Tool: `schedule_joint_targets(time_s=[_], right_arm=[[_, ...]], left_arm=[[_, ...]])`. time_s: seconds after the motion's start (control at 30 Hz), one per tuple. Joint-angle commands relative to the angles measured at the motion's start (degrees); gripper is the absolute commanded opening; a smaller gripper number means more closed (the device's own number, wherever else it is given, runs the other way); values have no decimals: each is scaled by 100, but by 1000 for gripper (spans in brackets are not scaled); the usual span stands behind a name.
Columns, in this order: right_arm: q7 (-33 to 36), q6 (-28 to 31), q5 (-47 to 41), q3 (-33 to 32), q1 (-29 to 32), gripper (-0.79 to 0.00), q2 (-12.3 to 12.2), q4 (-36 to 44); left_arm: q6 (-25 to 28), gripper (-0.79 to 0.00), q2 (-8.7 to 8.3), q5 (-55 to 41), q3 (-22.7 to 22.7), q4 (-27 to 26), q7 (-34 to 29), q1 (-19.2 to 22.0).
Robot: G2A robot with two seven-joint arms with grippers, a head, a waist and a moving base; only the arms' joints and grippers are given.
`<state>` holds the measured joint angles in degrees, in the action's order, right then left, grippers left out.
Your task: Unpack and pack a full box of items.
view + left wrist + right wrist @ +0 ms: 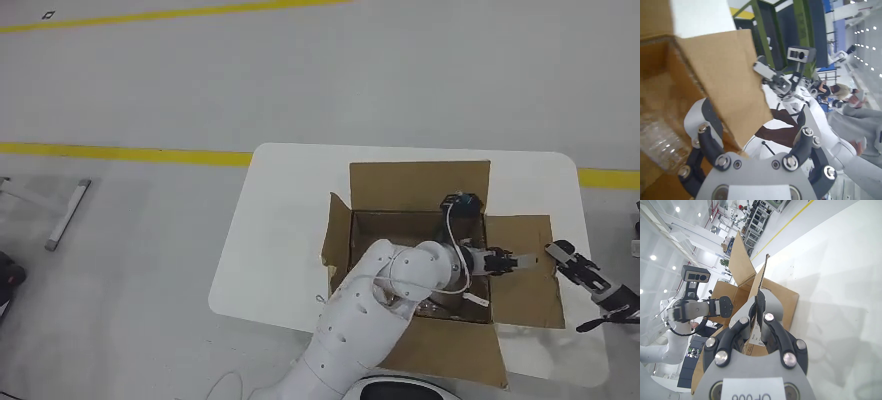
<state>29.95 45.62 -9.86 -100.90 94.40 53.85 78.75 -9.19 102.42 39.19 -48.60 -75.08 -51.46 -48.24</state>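
One box (420, 185), four flaps spread — two grippers at one flap (525, 285).
Right gripper (758, 302) pinches its edge; left gripper (750, 116) straddles it, fingers wide; one clear bottle (660, 144) inside.

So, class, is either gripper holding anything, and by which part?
The right gripper pinches the box flap by its outer edge; the left gripper is open, holding nothing.

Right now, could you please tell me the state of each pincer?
Left pincer: open, holding nothing.
Right pincer: closed on a flap.
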Motion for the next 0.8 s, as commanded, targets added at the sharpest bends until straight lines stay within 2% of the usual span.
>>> schedule_joint_targets(time_s=[0.0, 0.03, 0.07, 0.1, 0.13, 0.23, 0.4, 0.63, 0.77], right_arm=[[-48, 63, 17, -53, -1, -545, 1, 17], [-123, 86, 217, -155, 0, -459, -8, 18], [-244, 145, 321, -219, 20, -145, -5, 101], [-357, 233, 302, -251, 73, -22, 5, 190], [-456, 296, 348, -339, 121, 0, 7, 268], [-821, 441, 833, -713, 286, 0, 8, 582], [-1337, 311, 2043, -1162, 680, 0, 51, 1299], [-1469, 162, 2619, -1070, 928, 0, 111, 1773], [-1453, 118, 2749, -902, 872, 0, 131, 1774]], left_arm=[[-392, 0, -89, 355, -144, -334, -285, -202], [-526, 0, -135, 563, -203, -442, -443, -258], [-627, 0, -181, 886, -213, -551, -590, -284], [-704, 0, -221, 1167, -212, -672, -721, -322], [-792, 0, -257, 1396, -230, -777, -826, -376], [-891, 0, -348, 2052, -201, -987, -1160, -499], [-1009, 0, -450, 3283, 5, -943, -1620, -600], [-1071, 0, -424, 3248, 69, -854, -1583, -708], [-1025, 0, -358, 3285, 253, -444, -1485, -522]])
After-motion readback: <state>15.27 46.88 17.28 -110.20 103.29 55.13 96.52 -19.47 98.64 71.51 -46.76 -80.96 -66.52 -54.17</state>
